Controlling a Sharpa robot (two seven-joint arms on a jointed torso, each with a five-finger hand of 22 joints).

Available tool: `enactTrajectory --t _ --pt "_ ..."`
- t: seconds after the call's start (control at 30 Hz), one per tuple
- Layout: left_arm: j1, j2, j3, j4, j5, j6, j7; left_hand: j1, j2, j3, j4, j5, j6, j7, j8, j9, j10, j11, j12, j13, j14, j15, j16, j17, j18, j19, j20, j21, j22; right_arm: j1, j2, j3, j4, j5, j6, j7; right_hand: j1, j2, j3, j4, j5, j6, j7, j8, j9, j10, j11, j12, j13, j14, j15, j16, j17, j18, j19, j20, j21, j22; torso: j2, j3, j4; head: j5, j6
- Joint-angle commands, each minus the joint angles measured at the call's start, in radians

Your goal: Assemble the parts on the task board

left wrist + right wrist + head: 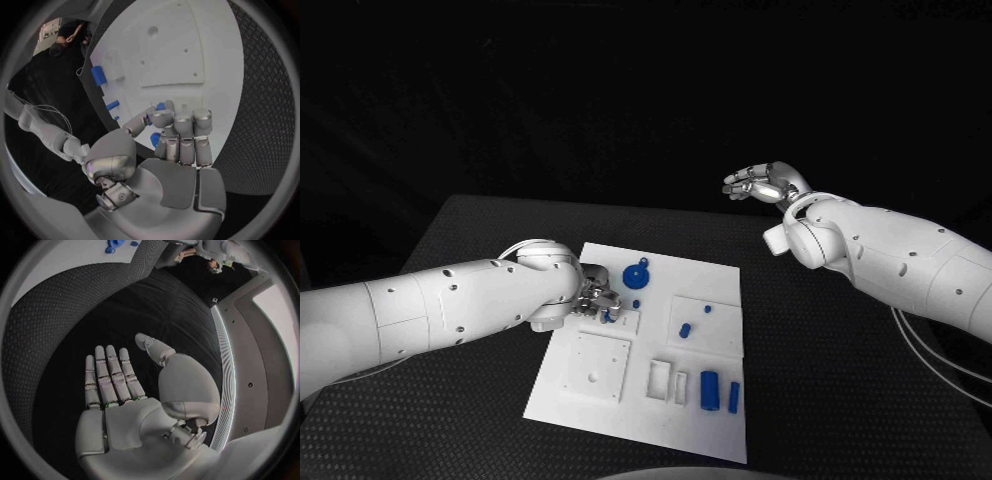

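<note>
I'm seeing my left hand point(599, 297) sitting over the task board's point(718, 278) left edge, fingers curled around a small blue part point(155, 139). My right hand point(769, 183) is hovering beyond the surface point(488, 225), fingers partly open, holding nothing.

task board point(610, 375) white | parts point(710, 386) blue | table point(848, 400) black (diamond-textured) | robot hand point(764, 183) silver

Head camera looks down on the task board point(639, 350); the left wrist camera shares it closely, seemingly obliquely.
</note>
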Motion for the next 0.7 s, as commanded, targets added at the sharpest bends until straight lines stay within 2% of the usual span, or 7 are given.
enactTrajectory --t 0.03,0.33,0.7 --pt "-0.007 0.008 -0.004 0.012 -0.021 0.063 0.006 -0.001 0.012 0.004 0.005 0.01 0.229 -0.108 0.0 -0.003 -0.012 -0.021 0.002 0.001 0.054 -0.048 0.007 0.001 0.02 -0.008 -0.118 0.006 0.01 0.0 0.0 0.0 0.003 0.001 0.016 0.008 0.007 0.004 0.0 -0.004 0.008 0.001 0.005 0.007 -0.002 0.008 0.001 -0.005 -0.001 -0.001 0.009 -0.007 -0.002 -0.019 0.001 -0.002 -0.006 0.001 0.0 -0.0002 0.0 0.0 -0.001" --pt "-0.008 0.008 -0.004 0.009 -0.033 0.065 0.001 -0.001 0.018 0.007 0.002 0.034 0.241 -0.111 0.0 -0.01 -0.008 -0.024 0.008 0.004 0.058 -0.044 0.015 0.005 0.021 -0.009 -0.118 0.011 0.011 0.0 0.0 0.0 0.003 0.001 0.019 0.008 0.007 0.004 0.0 -0.005 0.015 0.002 0.006 0.007 -0.002 0.01 0.002 -0.009 -0.001 -0.002 0.009 -0.007 -0.003 -0.02 0.001 -0.002 -0.007 0.003 0.0 0.0002 0.0 0.0 -0.001" --pt "-0.008 0.002 -0.004 0.001 -0.033 0.057 -0.006 -0.003 0.021 0.008 0.002 0.039 0.244 -0.112 0.001 -0.012 -0.007 -0.026 0.011 0.005 0.059 -0.042 0.018 0.006 0.021 -0.01 -0.118 0.013 0.012 -0.001 -0.001 0.0 0.004 0.001 0.021 0.007 0.007 0.005 0.0 -0.005 0.019 0.003 0.006 0.008 -0.003 0.011 0.002 -0.011 -0.001 -0.002 0.01 -0.008 -0.004 -0.02 0.0 -0.002 -0.008 0.004 0.0 -0.001 0.0019 0.0 -0.002"
